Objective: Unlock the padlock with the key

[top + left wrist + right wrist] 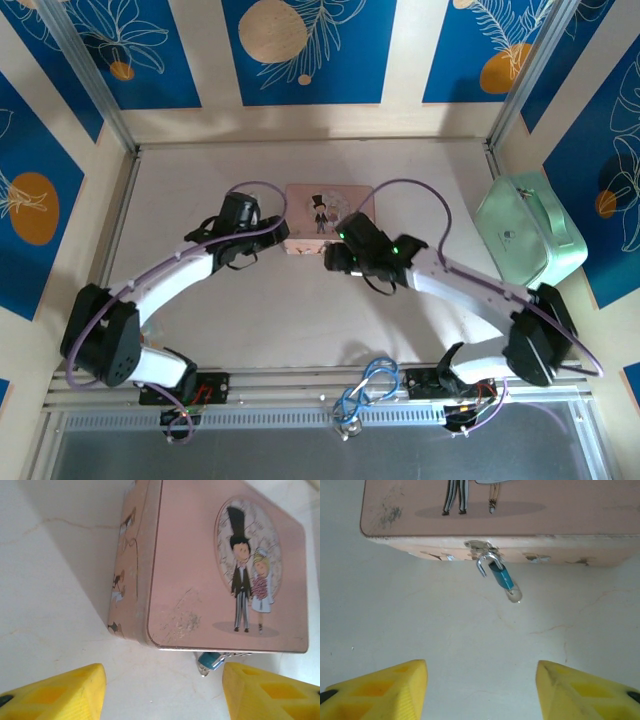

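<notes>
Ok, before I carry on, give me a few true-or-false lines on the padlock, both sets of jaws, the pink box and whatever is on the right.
1. The padlock hangs from the latch on the pink box. True.
2. The right jaws are shut on the padlock. False: they stand open, short of it, with nothing between them.
3. The left jaws hold a key. False: they are open and empty.
4. A mint-green case lies at the right side of the table. True.
5. The pink box's lid is raised. False: it lies closed.
</notes>
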Controlling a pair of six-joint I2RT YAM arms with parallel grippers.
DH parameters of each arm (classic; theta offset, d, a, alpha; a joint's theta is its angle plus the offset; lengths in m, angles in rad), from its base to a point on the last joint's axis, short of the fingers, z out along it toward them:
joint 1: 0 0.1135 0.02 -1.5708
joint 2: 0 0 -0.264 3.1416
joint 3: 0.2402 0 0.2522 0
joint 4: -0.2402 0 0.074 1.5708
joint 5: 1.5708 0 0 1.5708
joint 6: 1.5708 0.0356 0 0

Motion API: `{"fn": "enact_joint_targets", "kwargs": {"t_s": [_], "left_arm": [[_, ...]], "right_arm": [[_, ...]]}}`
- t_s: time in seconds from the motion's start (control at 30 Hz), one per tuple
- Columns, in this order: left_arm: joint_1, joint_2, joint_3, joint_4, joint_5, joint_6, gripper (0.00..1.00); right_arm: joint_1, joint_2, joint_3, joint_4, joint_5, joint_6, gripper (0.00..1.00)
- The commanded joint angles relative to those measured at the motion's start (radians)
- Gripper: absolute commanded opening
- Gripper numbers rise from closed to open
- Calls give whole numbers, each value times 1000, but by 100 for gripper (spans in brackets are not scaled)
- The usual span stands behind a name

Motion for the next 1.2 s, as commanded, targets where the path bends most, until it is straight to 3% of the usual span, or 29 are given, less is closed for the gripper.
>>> {"fn": "enact_joint_targets", "kwargs": {"t_s": [0.0, 0.23, 0.43, 0.73, 0.9, 1.17], "left_arm": [[7, 46, 32, 39, 55, 19, 62], [10, 97, 38, 126, 113, 0, 64], [18, 143, 47, 132, 149, -14, 62], [34, 198, 39, 139, 205, 11, 61], [50, 215, 31, 183, 219, -4, 60], [75, 189, -4, 185, 216, 0, 60]], "right_arm": [[-15, -86, -105, 156, 88, 14, 60], [-99, -58, -128, 214, -130, 19, 52], [-110, 74, -104, 274, -201, 15, 50], [-112, 191, -65, 354, -246, -18, 55], [-101, 266, -6, 291, -193, -126, 57], [-126, 269, -25, 284, -148, -162, 62]]}}
